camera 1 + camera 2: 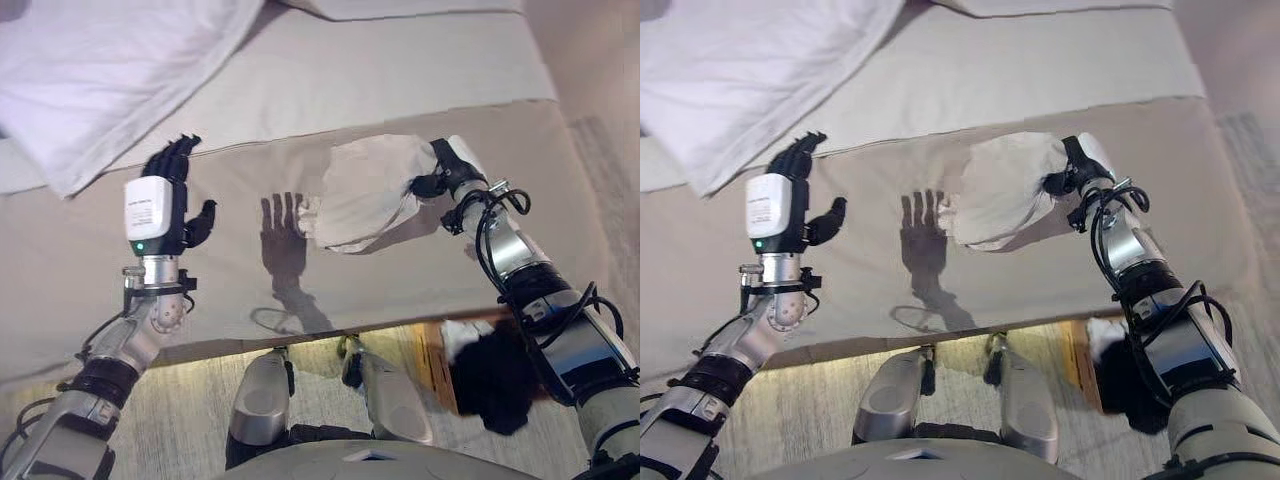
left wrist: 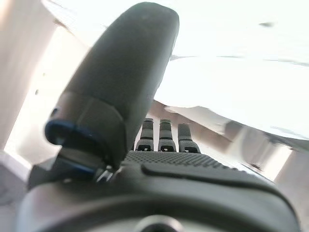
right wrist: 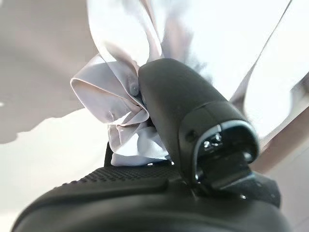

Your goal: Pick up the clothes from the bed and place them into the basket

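A pale cream garment hangs bunched above the beige bed, and my right hand is shut on its right end. In the right wrist view the thumb pinches gathered folds of the cloth. My left hand is held up over the left part of the bed, fingers straight and open, holding nothing. Down at the lower right, on the floor beside the bed, a basket shows with dark clothing inside it.
A white pillow lies at the far left of the bed. A lighter sheet covers the far side. The bed's near edge runs across the view, with light wooden floor below it.
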Available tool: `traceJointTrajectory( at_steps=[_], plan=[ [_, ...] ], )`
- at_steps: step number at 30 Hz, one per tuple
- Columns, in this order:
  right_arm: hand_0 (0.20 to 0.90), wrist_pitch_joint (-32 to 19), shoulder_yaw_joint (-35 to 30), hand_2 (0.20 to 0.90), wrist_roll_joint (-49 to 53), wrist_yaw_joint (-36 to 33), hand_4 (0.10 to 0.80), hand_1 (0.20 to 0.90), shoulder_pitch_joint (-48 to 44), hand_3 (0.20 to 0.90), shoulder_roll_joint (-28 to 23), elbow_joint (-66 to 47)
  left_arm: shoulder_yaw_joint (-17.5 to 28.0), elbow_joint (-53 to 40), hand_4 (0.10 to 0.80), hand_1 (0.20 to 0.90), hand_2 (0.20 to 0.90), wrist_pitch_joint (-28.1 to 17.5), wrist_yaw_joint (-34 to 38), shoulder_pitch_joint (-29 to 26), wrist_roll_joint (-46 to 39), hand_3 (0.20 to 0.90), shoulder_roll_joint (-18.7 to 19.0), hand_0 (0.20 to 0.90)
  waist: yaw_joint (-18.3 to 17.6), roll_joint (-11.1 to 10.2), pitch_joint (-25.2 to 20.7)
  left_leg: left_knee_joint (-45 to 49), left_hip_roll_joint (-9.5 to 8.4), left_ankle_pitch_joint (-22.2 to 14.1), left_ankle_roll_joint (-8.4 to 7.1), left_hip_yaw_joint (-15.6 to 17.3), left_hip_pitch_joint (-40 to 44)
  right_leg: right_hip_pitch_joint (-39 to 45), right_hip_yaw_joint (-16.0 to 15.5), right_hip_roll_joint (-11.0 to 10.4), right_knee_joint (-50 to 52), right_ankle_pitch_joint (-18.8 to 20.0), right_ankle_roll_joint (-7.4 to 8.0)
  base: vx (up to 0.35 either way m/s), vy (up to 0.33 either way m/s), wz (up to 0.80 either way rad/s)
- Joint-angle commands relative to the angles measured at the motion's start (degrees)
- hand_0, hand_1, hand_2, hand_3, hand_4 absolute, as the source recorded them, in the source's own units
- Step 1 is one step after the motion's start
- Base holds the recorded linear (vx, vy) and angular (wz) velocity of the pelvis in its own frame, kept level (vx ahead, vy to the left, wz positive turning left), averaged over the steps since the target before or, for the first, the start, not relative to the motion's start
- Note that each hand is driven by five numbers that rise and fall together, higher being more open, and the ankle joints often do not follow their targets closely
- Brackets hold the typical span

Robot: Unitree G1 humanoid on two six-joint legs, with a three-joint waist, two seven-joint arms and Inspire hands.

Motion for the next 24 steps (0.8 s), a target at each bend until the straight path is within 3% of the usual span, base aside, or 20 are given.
traceJointTrajectory(
  at_steps=[1,8,17,24],
  plan=[
    [0.300,-8.29,-0.92,0.300,4.07,-4.17,0.100,0.300,-2.32,0.200,-4.64,-0.07,-1.09,-0.68,0.800,0.900,0.900,-3.44,2.10,0.20,-2.12,0.900,0.10,0.900,1.09,1.15,-12.57,-0.25,-3.36,-1.20,-2.56,-1.66,-2.91,10.65,0.70,-0.43,-11.46,-2.76,1.56,-0.068,-0.137,-1.02],
    [0.300,-6.49,-5.21,0.300,5.78,-4.48,0.100,0.300,0.27,0.200,-8.77,-2.57,0.33,-0.08,0.800,0.900,0.900,-7.34,0.09,2.75,-1.42,0.900,-0.85,0.900,-0.70,0.87,-15.93,-2.38,-2.15,-0.43,-4.22,-1.81,0.60,12.58,2.32,1.12,-15.40,-2.80,1.17,0.019,-0.057,-0.30],
    [0.300,-6.27,-17.73,0.300,3.33,-6.52,0.100,0.300,10.97,0.200,-13.55,-11.25,6.12,3.07,0.800,0.900,0.900,-17.48,-1.82,7.88,-5.19,0.900,-3.61,0.900,-4.54,0.71,-19.08,-6.86,-1.26,0.69,-5.62,-0.42,4.24,13.44,3.76,2.75,-18.36,-2.21,0.77,0.002,-0.043,-0.03],
    [0.300,-3.61,-24.48,0.300,2.44,-8.94,0.100,0.300,18.20,0.200,-15.22,-13.56,9.14,6.28,0.800,0.900,0.900,-15.59,-0.53,9.35,-6.83,0.900,-4.84,0.900,-7.25,0.67,-20.54,-7.94,-0.54,0.60,-5.95,0.80,5.95,13.25,5.16,3.80,-18.75,-2.32,0.46,0.009,-0.038,-0.09]
  ],
)
